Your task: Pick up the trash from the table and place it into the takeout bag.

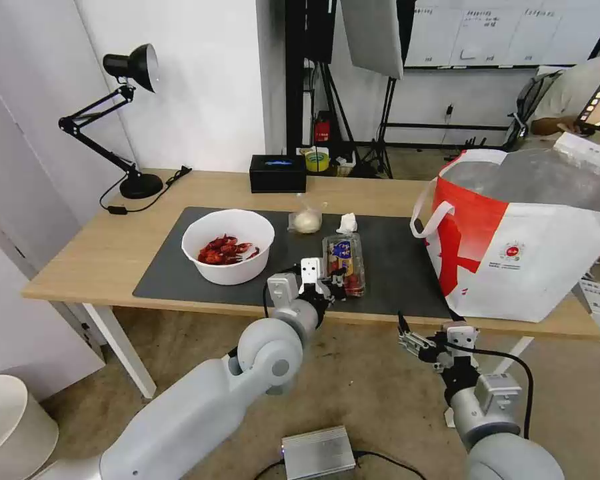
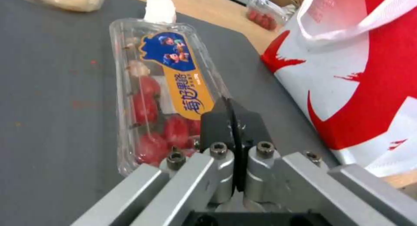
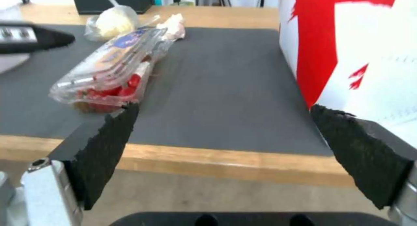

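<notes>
Head view shows our left claw (image 1: pixel 328 285) pinched closed at the clamshell box (image 1: pixel 345 262) on the worktop (image 1: pixel 87 257); right claw (image 1: pixel 425 347) waits wide below the edge, near the takeout bag (image 1: pixel 533 253).

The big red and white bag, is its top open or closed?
Open. The takeout bag stands upright on the table, its top spread wide so the silver lining shows, handles hanging down outside.
</notes>
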